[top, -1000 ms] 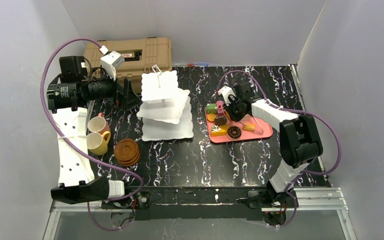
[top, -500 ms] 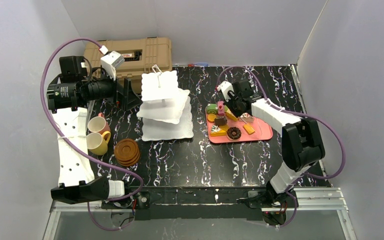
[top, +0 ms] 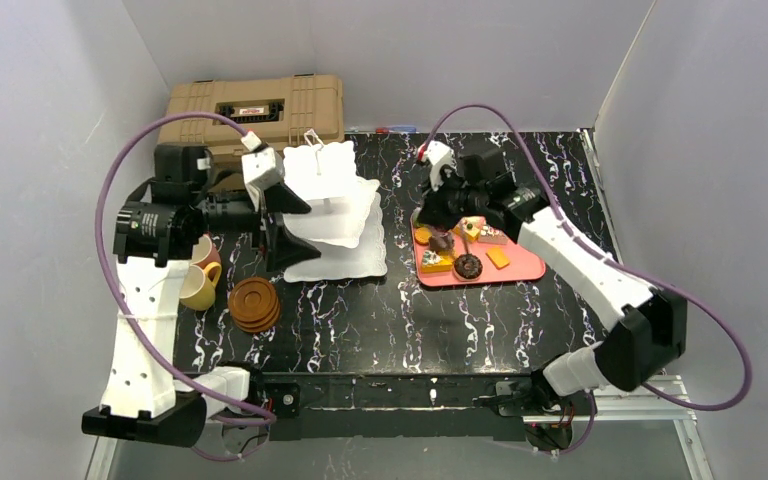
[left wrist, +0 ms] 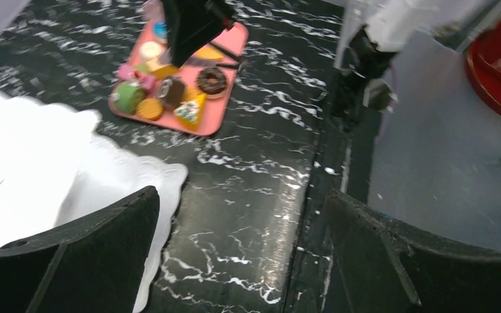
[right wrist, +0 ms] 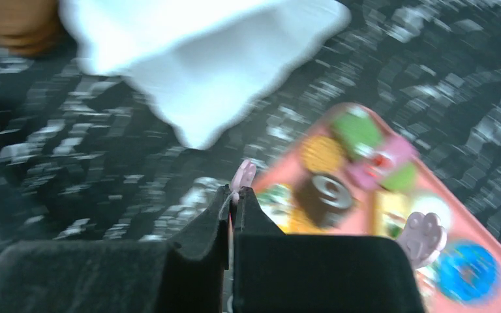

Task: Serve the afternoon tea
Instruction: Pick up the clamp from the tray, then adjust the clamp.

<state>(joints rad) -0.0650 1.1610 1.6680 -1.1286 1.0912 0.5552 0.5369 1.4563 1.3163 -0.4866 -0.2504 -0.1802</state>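
Observation:
The white three-tier stand (top: 332, 210) stands mid-table. My left gripper (top: 288, 226) hangs open at the stand's left side, and its wrist view shows only table between the fingers (left wrist: 72, 261), with the stand's edge (left wrist: 26, 163) beside the left one. My right gripper (top: 428, 212) is over the left end of the pink tray (top: 525, 262), shut on small pale pink tongs whose ends stick out past the tips. Several pastries (top: 460, 255) lie on the tray. A pink cup (top: 200, 248), a yellow cup (top: 195, 290) and stacked brown saucers (top: 253, 303) sit at the left.
A tan ribbed case (top: 260, 105) stands at the back left, behind the stand. The left arm's purple cable arches over it. Grey walls close in both sides. A metal rail runs along the near table edge (top: 390, 400).
My left arm has swung right, bringing its open gripper up against the stand. My right gripper has shut on the pink tongs and drawn back and left over the tray's end.

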